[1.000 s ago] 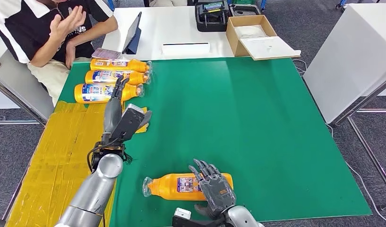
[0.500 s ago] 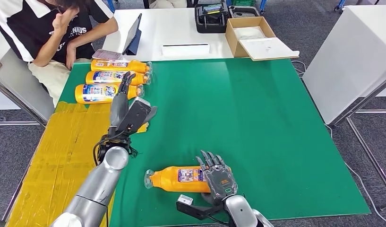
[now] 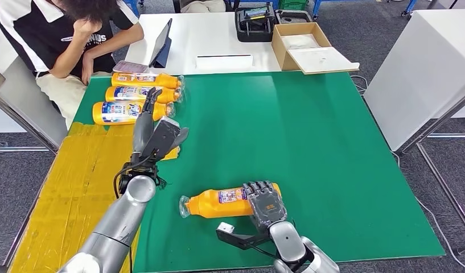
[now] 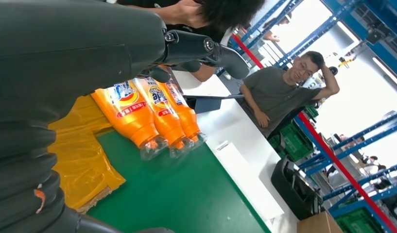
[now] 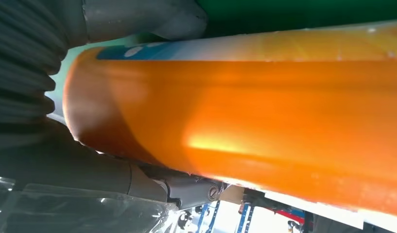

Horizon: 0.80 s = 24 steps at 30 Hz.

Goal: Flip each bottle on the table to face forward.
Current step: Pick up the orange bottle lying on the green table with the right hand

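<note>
Since the earlier frames, fingers of the right hand (image 3: 265,204) curled down over the base end of the near bottle (image 3: 227,202), which now lies slightly slanted instead of level, cap end a little nearer the table's near edge. Largest first: green table (image 3: 309,148), with a yellow taped strip (image 3: 70,187) along its left edge. Beyond the far edge, a white desk (image 3: 218,34) bearing an open cardboard box (image 3: 301,42), and a seated person (image 3: 59,34) at the far left corner. Left arm raised above the table's left side, left hand (image 3: 156,128) hanging clear of the surface with fingers apart, holding nothing, fingertips reaching toward the three bottles (image 3: 136,95) lying side by side at the far left corner, caps pointing to the right. Near bottle lying on its side close to the near edge, roughly mid-width, cap toward the left, label (image 3: 231,196) upward. Right hand clasped round its base end, fingers draped over the top and thumb beneath, as seen in the right wrist view, orange body (image 5: 245,116) pressed close against the palm.
</note>
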Available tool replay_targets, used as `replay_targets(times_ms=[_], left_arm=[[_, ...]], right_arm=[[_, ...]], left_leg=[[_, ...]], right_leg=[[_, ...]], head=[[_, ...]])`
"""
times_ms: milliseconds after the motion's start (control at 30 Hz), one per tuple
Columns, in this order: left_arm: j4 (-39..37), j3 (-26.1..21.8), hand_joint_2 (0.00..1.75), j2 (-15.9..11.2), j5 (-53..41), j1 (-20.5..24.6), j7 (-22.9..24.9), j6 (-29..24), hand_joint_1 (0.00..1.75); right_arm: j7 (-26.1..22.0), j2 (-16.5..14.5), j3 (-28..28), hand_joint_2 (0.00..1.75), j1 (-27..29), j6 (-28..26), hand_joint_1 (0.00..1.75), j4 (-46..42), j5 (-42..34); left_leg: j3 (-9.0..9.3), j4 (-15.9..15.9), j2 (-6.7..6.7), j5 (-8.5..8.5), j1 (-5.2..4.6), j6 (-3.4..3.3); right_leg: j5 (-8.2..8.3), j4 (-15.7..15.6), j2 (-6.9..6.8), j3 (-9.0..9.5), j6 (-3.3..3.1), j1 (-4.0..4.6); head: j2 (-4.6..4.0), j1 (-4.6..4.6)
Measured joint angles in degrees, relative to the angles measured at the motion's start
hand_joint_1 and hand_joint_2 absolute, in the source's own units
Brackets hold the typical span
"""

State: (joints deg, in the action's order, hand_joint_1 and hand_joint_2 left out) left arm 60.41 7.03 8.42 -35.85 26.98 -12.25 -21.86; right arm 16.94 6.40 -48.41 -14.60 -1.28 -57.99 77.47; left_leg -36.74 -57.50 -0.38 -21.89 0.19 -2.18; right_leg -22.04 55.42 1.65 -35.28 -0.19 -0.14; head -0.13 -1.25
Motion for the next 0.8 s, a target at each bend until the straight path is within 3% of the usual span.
replay_targets(times_ms=[367,633,800], left_arm=[[-0.13,-0.63,1.75,-1.72,3.27,-1.73,-1.62,-1.17,0.00],[2.63,-4.59,1.75,-5.17,7.76,-7.89,-5.42,-2.45,0.00],[4.57,-5.34,1.75,-6.21,8.63,-10.48,-5.93,-2.54,0.00]], right_arm=[[1.05,-0.14,0.14,1.75,-2.43,3.23,1.75,-0.30,0.55],[-3.42,-4.31,6.35,1.75,-1.61,-8.61,1.75,-2.50,-5.72],[-4.45,-5.96,8.79,1.75,-1.73,-10.47,1.75,-2.92,-6.52]], left_leg=[[-0.05,0.00,-0.03,-0.01,-0.01,0.00],[-0.36,0.00,0.11,0.03,0.03,0.06],[-0.49,0.00,-0.05,0.04,0.08,0.08]], right_leg=[[-0.01,0.01,-0.01,0.02,0.01,-0.01],[0.05,0.05,0.09,-0.37,-0.08,0.00],[-0.04,0.05,0.00,-0.45,-0.11,0.04]], head=[[0.00,0.00],[0.00,-0.01],[0.00,0.02]])
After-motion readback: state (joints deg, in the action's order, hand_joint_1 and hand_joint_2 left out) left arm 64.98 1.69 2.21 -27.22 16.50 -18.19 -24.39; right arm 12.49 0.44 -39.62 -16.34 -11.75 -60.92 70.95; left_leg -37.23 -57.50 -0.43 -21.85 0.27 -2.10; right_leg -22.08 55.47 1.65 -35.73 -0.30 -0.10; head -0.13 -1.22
